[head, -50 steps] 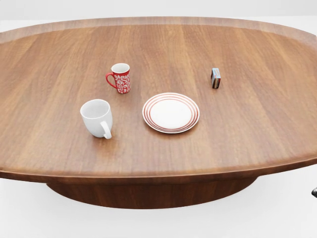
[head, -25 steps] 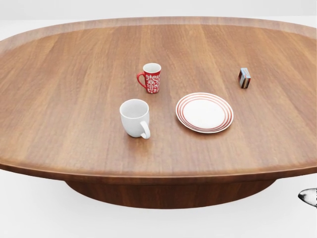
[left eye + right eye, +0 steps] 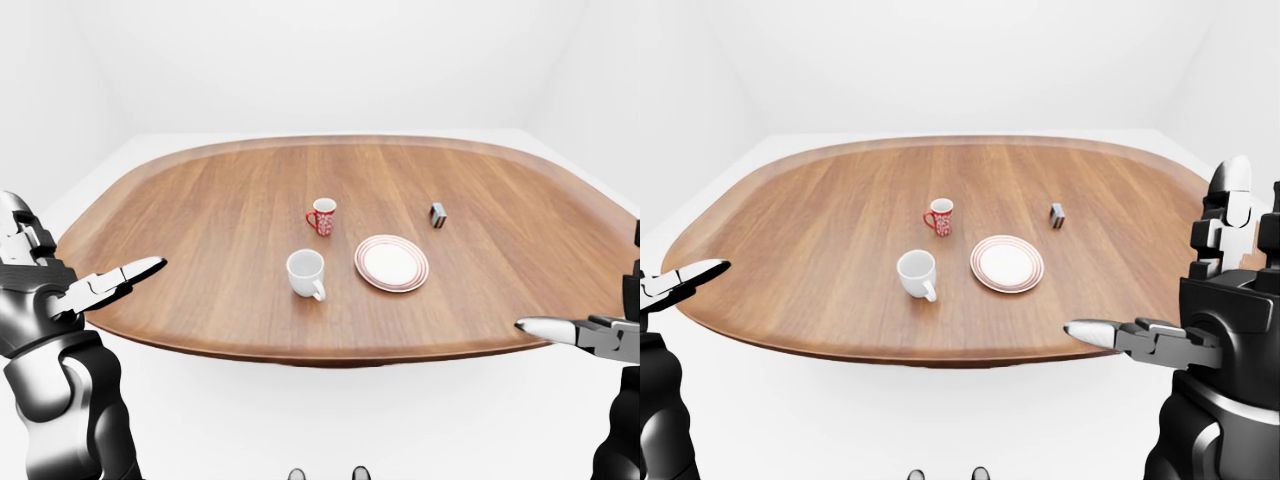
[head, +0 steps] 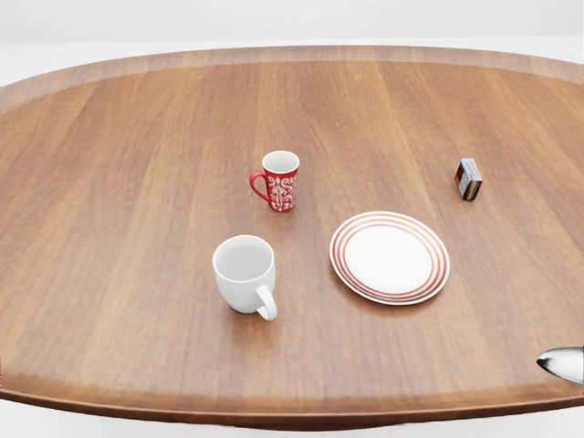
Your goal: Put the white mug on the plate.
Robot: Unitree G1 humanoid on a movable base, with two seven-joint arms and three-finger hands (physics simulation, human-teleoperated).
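The white mug stands upright on the wooden table, handle toward the view's bottom right. The red-rimmed white plate lies empty to the mug's right, a small gap between them. My left hand is open and empty, held off the table's left edge in the left-eye view. My right hand is open and empty, held over the table's near right edge in the right-eye view. One of its fingertips shows at the head view's bottom right. Both hands are far from the mug.
A red patterned mug stands above the white mug in the head view. A small striped box stands at the upper right of the plate. The table's rounded edge runs along the view's bottom. White floor surrounds the table.
The whole picture has shifted right, then down, and grown: the camera has moved closer to the table. My right fingertip has come further into the bottom right corner. The mugs and plate have not moved.
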